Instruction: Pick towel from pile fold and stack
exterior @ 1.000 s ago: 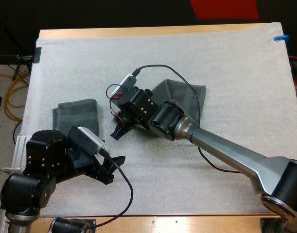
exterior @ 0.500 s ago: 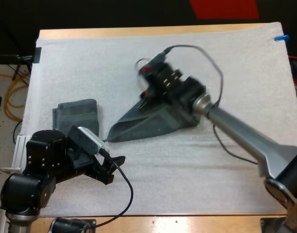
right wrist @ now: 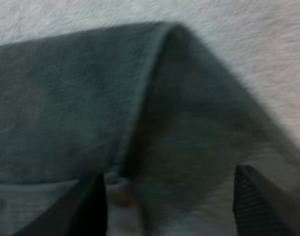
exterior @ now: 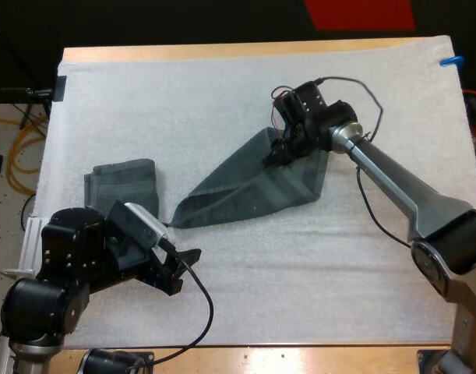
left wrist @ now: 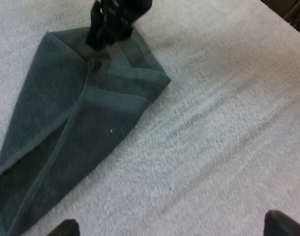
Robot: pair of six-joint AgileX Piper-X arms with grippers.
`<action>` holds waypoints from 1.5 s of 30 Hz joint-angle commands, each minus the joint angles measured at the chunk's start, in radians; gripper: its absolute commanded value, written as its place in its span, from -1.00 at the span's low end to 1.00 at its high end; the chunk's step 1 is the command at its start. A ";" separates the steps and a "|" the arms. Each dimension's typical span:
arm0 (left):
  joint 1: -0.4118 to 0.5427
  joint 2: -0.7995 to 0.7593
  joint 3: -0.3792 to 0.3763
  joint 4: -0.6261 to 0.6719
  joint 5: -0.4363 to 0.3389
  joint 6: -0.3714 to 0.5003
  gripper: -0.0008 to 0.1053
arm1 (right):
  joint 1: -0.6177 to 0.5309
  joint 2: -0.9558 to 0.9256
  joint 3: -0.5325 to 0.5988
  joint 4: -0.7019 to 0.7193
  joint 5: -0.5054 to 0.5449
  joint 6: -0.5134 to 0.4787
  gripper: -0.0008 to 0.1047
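The spread towel (exterior: 253,191) lies diagonally across the middle of the white mat (exterior: 144,93), and the right hand (exterior: 279,154) with its arm stands over the towel's far corner, blocking entry from the right. The folded towel (exterior: 122,181) occupies the mat's left side just beyond the left hand (exterior: 181,273), with a narrow strip of bare mat between it and the spread towel's near tip. The mat's far band and near centre are open for passage.

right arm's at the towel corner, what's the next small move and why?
Probably lift the right gripper straight up, clear of the towel. Its fingers stand apart over the far corner, and the towel lies stretched on the mat, its near tip by the open left gripper.
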 commanded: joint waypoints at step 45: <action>-0.005 0.086 -0.005 0.009 -0.002 0.030 0.35 | 0.122 -0.175 0.036 0.578 -0.258 -0.202 -0.99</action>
